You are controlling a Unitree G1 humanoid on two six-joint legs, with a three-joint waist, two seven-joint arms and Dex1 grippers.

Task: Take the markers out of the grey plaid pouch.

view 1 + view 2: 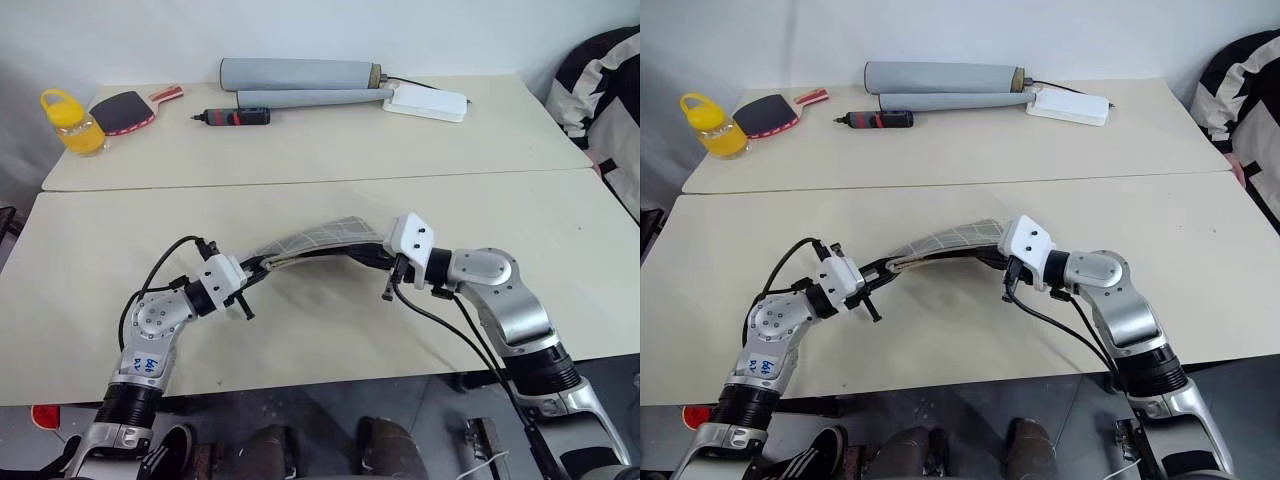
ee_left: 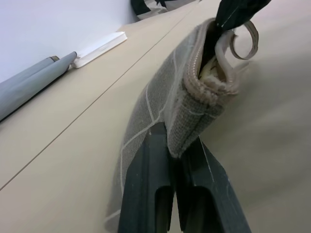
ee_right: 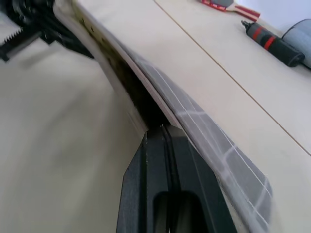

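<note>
The grey plaid pouch hangs in a shallow arc above the near table, stretched between my two grippers. My left gripper is shut on its one end; in the left wrist view the fabric is pinched between the fingers. At the other end, my right gripper is shut on the rim of the pouch's open mouth, by the small grey loop. The right wrist view looks along the shut fingers into the dark gap of the opening. The markers are hidden; only pale lining shows inside the mouth.
On the far table lie a black-and-red pen-like tool, two long grey rolled tubes, a white flat box, a red-and-black paddle and a yellow bottle. A seam divides the two tables.
</note>
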